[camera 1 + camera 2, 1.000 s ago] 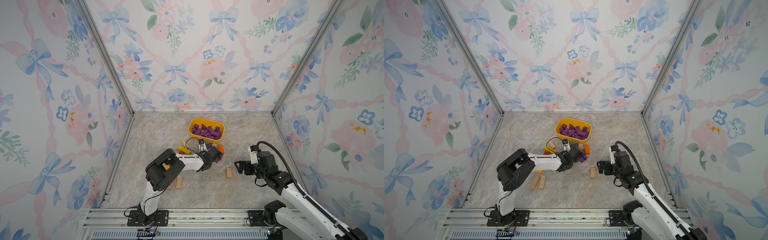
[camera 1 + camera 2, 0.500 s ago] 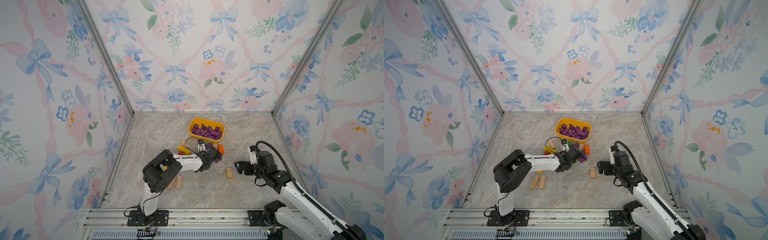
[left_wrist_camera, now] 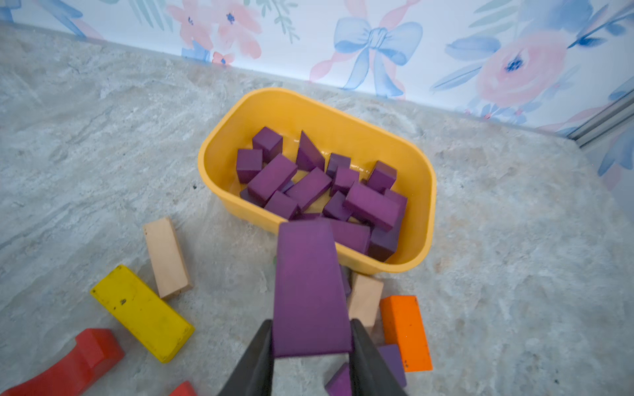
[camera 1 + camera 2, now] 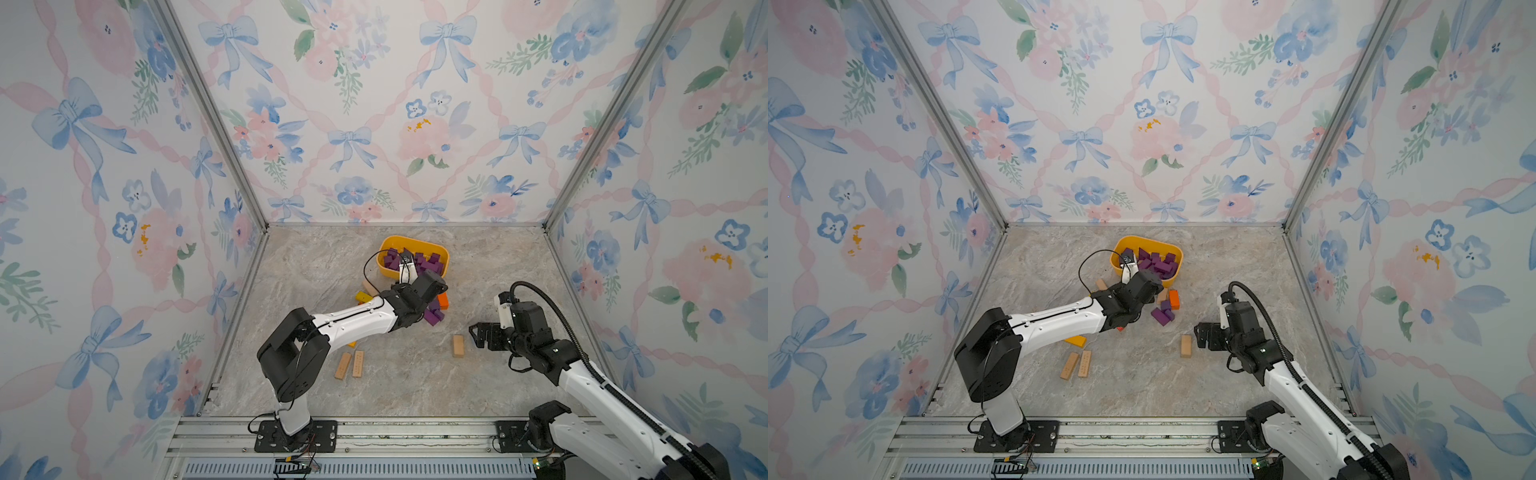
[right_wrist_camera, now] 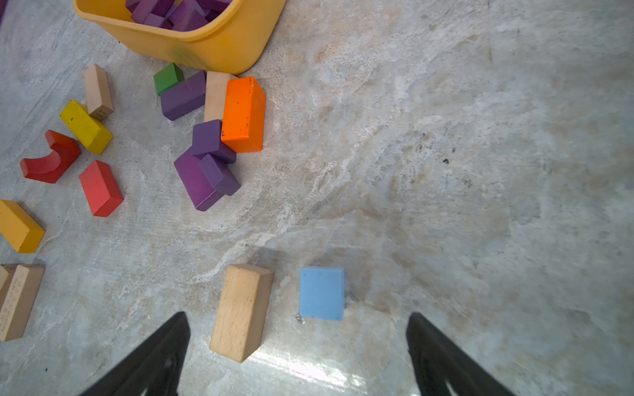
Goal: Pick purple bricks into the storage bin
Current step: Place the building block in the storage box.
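A long purple brick (image 3: 310, 291) is pinched between the two black fingers of the left gripper (image 3: 312, 329), which are closed tight on its sides. The brick points forward, and its far end seems to reach the near wall of the storage bin (image 3: 219, 144). I think the arm holds it this way so it can let go over the bin and the brick drops in. The yellow bin sits close to the back wall. It already has a heap of purple bricks (image 3: 372, 205) inside. A few more lie on the table (image 5: 446, 137) just in front of the bin. Three are in a little pile (image 5: 206, 171) touching an orange block (image 5: 243, 115), and one (image 5: 183, 96) is beside a green block (image 5: 168, 78). So the job is not done. The right gripper (image 5: 296, 315) is well apart from the bin, with its fingers spread wide and holding nothing. A tan bar (image 5: 242, 312) and a blue block (image 5: 321, 294) lie in front of it. It is probably waiting there so the two arms do not bump.
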